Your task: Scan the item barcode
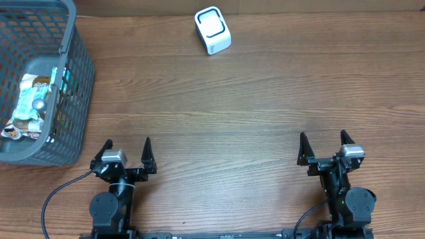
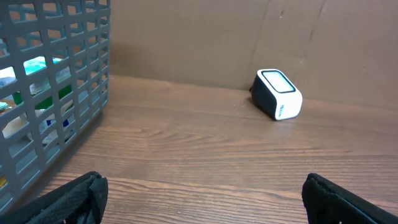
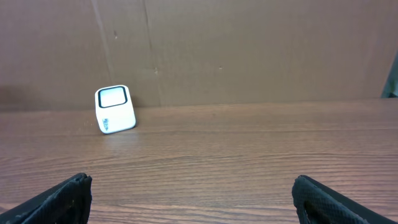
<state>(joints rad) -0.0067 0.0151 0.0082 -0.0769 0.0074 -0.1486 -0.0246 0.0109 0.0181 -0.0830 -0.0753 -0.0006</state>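
Two views show basket (image 1: 80, 86), three scanner (image 1: 212, 30)

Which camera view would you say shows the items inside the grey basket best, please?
The overhead view: it looks straight down into the grey basket onto the packaged items. The left wrist view shows only coloured bits of them through the mesh wall; the right wrist view shows neither.

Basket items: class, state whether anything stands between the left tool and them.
Yes: the mesh wall of the grey basket stands between the left tool and the packets inside it. The basket is open on top; nothing visible covers them there.
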